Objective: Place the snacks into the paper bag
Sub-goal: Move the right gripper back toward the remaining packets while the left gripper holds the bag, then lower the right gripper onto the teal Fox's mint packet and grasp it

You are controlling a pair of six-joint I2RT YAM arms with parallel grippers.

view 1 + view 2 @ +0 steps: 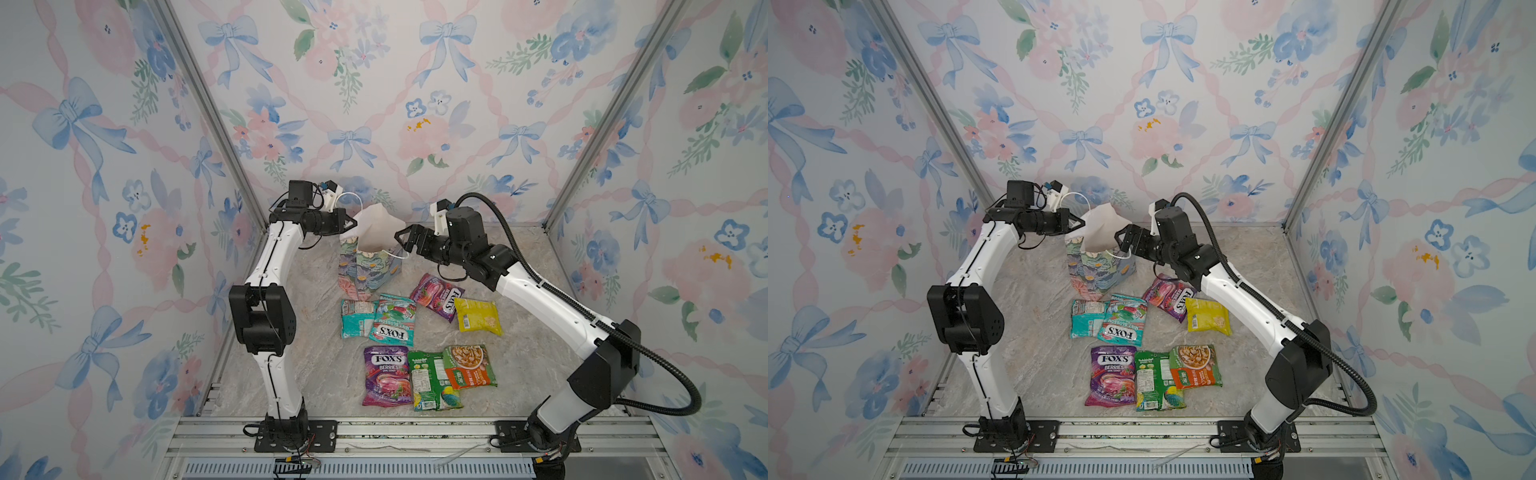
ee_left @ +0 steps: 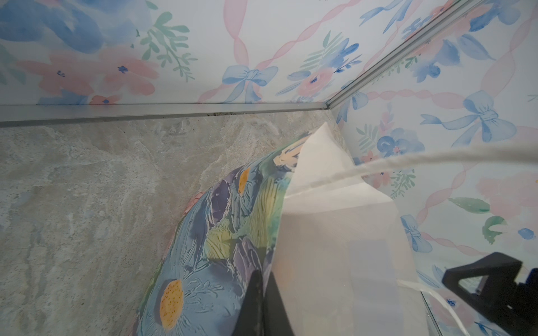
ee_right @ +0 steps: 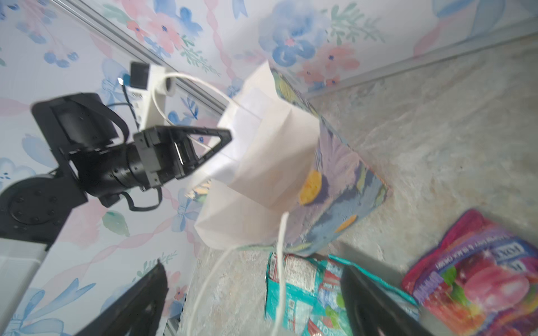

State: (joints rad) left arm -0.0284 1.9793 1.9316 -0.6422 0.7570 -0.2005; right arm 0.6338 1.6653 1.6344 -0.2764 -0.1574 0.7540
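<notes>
In both top views, paper bag point(image 1: 370, 268) point(image 1: 1100, 266) upright at 12 o'clock on the marble tabletop point(image 1: 324, 374). Rim pinched at 9 o'clock by the closed left gripper point(image 1: 353, 224). Right gripper point(image 1: 401, 239) spread wide at the mouth's 3 o'clock, holding nothing. Seven snacks point(image 1: 432, 378) flat toward 6 o'clock of the bag, purple FOX'S Berries packet point(image 1: 384, 376) among them. Left wrist view: dark finger point(image 2: 253, 302) pressed against the bag's edge. Right wrist view: own jaws wide apart, white cord handle point(image 3: 281, 238) hanging between, teal FOX'S packet point(image 3: 300, 293) beyond.

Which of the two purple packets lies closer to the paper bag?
The tilted purple packet next to the yellow pouch; the other purple packet lies in front, beside the green pouch.
</notes>
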